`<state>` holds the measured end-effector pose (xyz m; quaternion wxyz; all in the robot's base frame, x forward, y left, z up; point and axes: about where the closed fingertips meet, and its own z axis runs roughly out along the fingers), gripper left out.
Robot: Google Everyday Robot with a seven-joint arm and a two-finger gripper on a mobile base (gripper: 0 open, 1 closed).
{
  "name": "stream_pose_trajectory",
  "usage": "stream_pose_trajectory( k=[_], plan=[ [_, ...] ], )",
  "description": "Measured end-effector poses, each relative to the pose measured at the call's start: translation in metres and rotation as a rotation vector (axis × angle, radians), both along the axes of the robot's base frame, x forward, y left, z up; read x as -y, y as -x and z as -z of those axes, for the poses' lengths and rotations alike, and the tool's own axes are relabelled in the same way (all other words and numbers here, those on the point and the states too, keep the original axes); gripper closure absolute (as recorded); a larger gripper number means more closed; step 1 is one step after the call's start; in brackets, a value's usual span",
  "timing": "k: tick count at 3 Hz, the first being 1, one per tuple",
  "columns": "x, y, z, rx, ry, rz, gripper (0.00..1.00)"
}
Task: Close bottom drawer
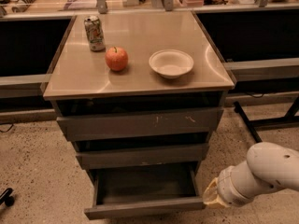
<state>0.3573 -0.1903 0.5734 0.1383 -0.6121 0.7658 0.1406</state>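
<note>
The bottom drawer (145, 208) stands pulled out from the foot of the grey metal cabinet, and its shallow grey tray is empty. My white arm (266, 171) reaches in from the lower right. My gripper (208, 198) is low at the end of the arm, right beside the right front corner of the drawer's front strip. Only its yellowish end shows past the wrist. I cannot tell whether it touches the drawer.
The mid-width drawer (142, 155) and the widest drawer (140, 123) with pale scratches sit above. On the cabinet top are a drink can (95, 33), a red apple (116, 58) and a white bowl (171, 63). A black table leg (245, 120) stands at the right, and a black caster (5, 197) at the lower left.
</note>
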Motion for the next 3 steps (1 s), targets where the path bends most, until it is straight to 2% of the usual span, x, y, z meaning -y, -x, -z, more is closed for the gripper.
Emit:
stream_pose_trajectory(
  k=[1, 2, 3],
  plan=[
    [-0.003, -0.006, 0.052, 0.017, -0.077, -0.021, 1.0],
    [-0.004, -0.021, 0.112, 0.003, -0.14, -0.045, 1.0],
    [-0.015, -0.006, 0.145, -0.056, -0.186, -0.042, 1.0]
  ],
)
